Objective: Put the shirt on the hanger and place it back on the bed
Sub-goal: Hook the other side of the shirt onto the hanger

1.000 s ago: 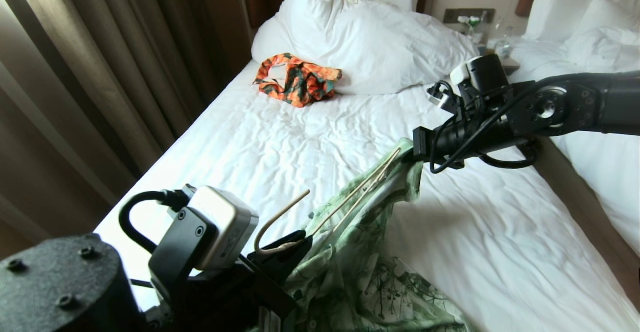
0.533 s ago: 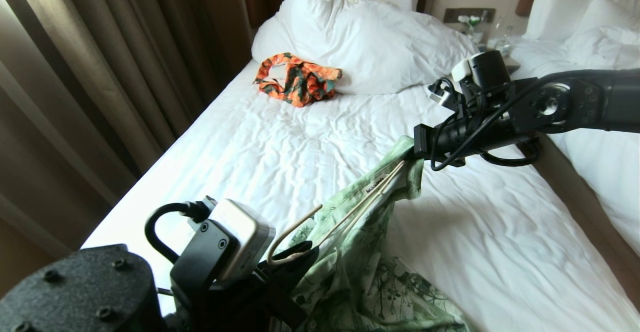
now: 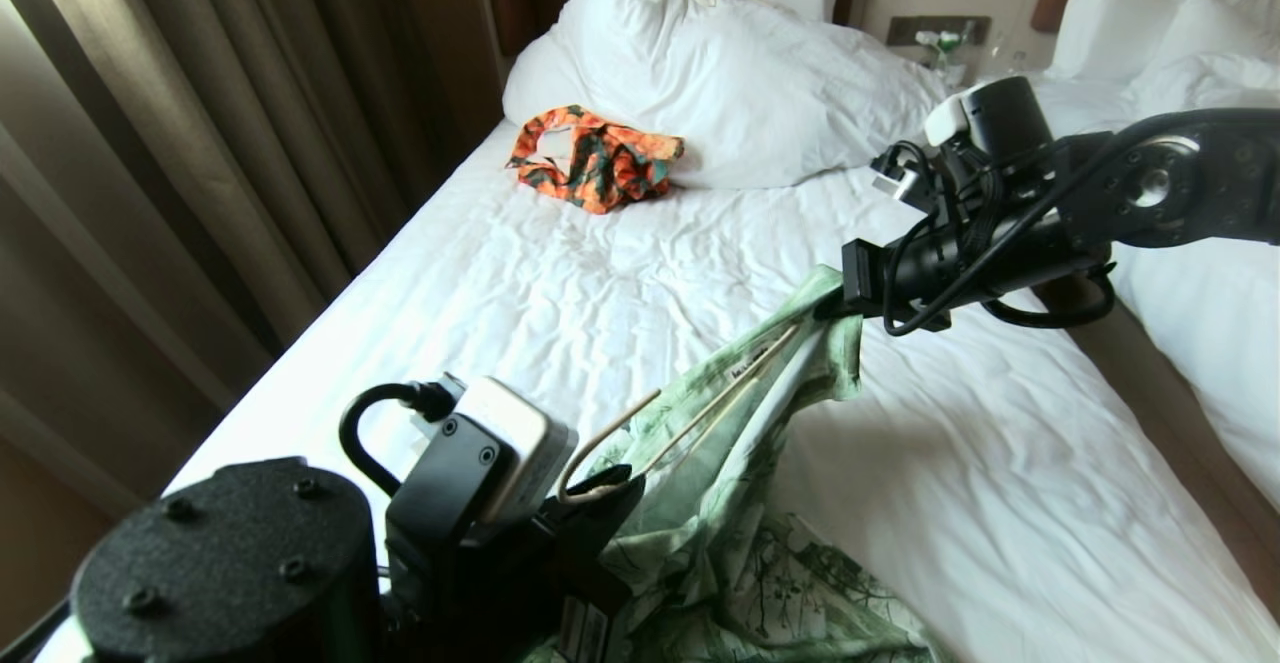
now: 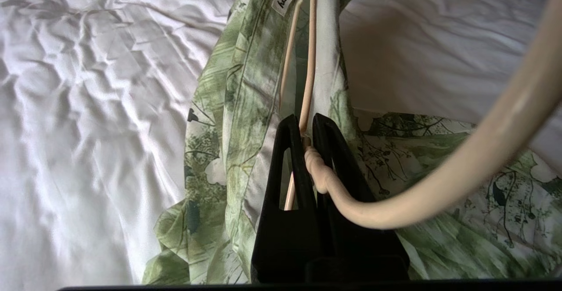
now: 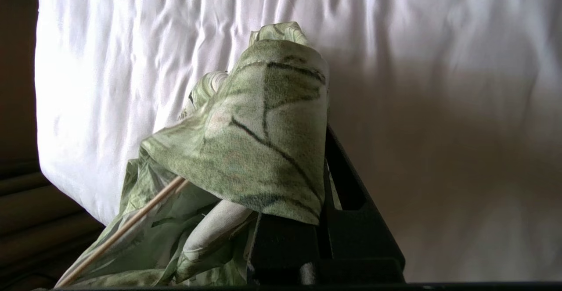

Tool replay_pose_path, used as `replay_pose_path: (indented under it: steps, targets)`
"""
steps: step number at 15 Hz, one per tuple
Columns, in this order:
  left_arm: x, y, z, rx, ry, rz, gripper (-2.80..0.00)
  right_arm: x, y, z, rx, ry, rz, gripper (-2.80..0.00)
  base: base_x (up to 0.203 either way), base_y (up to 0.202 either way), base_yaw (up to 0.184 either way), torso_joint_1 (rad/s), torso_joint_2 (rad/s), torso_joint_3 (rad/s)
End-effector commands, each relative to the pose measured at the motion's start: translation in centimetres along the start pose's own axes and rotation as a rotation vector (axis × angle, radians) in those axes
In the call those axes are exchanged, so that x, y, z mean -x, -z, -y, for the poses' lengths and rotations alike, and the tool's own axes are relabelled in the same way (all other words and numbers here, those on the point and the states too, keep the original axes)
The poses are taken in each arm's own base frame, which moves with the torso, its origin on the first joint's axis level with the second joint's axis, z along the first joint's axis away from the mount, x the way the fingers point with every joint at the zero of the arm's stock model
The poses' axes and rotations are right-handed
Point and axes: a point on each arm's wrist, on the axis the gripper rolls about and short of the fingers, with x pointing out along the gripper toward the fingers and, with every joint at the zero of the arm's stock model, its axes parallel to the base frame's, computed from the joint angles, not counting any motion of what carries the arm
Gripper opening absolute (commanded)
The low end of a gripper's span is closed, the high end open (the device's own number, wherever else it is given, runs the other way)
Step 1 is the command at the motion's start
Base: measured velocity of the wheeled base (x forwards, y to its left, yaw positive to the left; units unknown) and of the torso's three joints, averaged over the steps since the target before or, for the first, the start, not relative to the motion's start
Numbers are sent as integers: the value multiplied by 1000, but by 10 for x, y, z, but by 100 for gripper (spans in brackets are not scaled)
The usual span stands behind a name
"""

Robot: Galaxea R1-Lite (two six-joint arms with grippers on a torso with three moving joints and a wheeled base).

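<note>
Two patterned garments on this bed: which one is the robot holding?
The green leaf-print shirt, held up between the left gripper and right gripper with the hanger. The orange-and-green garment lies untouched by the pillows.

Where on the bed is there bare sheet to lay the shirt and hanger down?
Bare sheet on the bed: the wide middle stretch between the orange garment and the shirt, and the strip beyond the shirt toward the right edge. Crowded: the head end, with pillows, and the near edge where the shirt trails.
</note>
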Motion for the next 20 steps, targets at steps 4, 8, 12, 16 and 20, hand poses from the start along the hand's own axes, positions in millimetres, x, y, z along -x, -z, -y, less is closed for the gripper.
replay_pose_path:
  steps: [4,8,12,16,20]
  targets:
    - [-16,2,-8,2,-32,-26,-280,19,-2,-6,7,-16,31,-280,0,0,0,0,0,0]
    - [-22,-2,-4,2,-18,-18,-280,19,-3,-8,20,-29,36,-280,0,0,0,0,0,0]
    - [-34,-15,1,6,-10,-14,-280,27,0,-21,40,-93,27,-280,0,0,0,0,0,0]
    - [-45,-29,6,7,10,-14,-280,44,4,-36,67,-132,40,-280,0,0,0,0,0,0]
    - [-47,-46,6,11,17,-11,-280,76,10,-58,121,-202,71,-280,0,0,0,0,0,0]
